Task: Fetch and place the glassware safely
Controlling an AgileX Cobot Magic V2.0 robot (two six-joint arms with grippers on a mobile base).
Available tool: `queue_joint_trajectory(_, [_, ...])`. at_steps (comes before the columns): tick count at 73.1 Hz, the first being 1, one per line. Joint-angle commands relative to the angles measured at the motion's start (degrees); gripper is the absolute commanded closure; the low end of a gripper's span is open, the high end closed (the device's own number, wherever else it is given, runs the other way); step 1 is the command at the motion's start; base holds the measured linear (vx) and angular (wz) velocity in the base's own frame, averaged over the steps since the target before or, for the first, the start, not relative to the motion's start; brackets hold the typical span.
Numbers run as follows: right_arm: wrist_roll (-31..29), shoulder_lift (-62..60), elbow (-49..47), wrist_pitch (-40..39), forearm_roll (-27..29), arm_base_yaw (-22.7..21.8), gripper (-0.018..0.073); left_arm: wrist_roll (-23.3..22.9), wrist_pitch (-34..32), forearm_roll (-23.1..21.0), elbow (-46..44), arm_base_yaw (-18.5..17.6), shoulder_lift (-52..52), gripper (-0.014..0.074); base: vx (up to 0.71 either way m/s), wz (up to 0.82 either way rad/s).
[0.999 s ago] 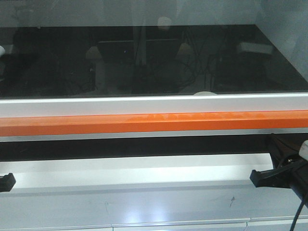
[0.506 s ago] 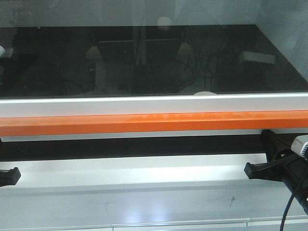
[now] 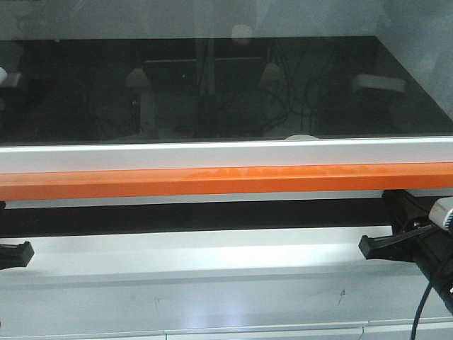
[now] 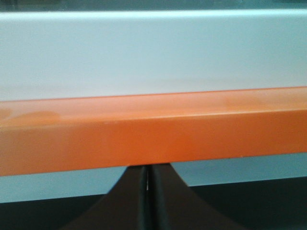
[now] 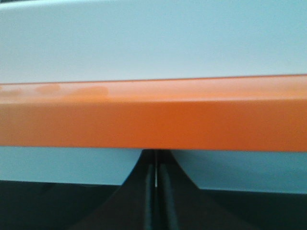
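Only a pale rounded top [image 3: 301, 137] peeks above the white sash frame [image 3: 226, 152], behind the dark glass; it may be the glassware's lid, and the jar body is hidden. My left gripper [image 3: 18, 253] shows at the front view's left edge and my right gripper [image 3: 374, 247] at the right, both just below the orange bar [image 3: 212, 181]. In the left wrist view the left gripper [image 4: 147, 168] is shut, its tip right under the orange bar [image 4: 153, 132]. The right gripper [image 5: 156, 155] is likewise shut and empty beneath the bar [image 5: 153, 115].
A dark gap [image 3: 198, 216] runs under the sash, with a white ledge [image 3: 198, 255] below it. The dark glass pane [image 3: 212, 85] reflects cables and shapes. A black cable [image 3: 425, 312] hangs by my right arm.
Both grippers have risen slightly toward the orange bar; the left one shifted right, the right one shifted left. The bar itself has hardly moved.
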Motion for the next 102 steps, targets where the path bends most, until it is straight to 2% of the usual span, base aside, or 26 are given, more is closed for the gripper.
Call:
queue_joint_trajectory(1, [-0.8,-0.47,-1.51,-5.25,-0.05,0.01,0.056,0.36,-7.72,-0.21,-1.52,-0.05,-0.45,0.0603,0.0,0.0])
queue_joint_trajectory(17, [-2.98,-0.47,-1.51,-5.38,-0.05,0.01,0.056,0.43,-9.17,-0.21,-1.52,-0.05,0.79,0.0603,0.0,0.0])
queue_joint_trajectory(53, [-2.18,-0.59,-2.73,-5.82,-0.1,0.01,0.056,0.43,-15.66,0.0,-1.52,-0.05,5.63,0.0603,0.0,0.0])
queue_joint_trajectory(102, [-2.72,-5.35,-6.02,-1.51,-0.05,0.01,0.056,-0.28,-15.18,1.51,-2.53,-0.05,4.69,0.0603,0.0,0.0])
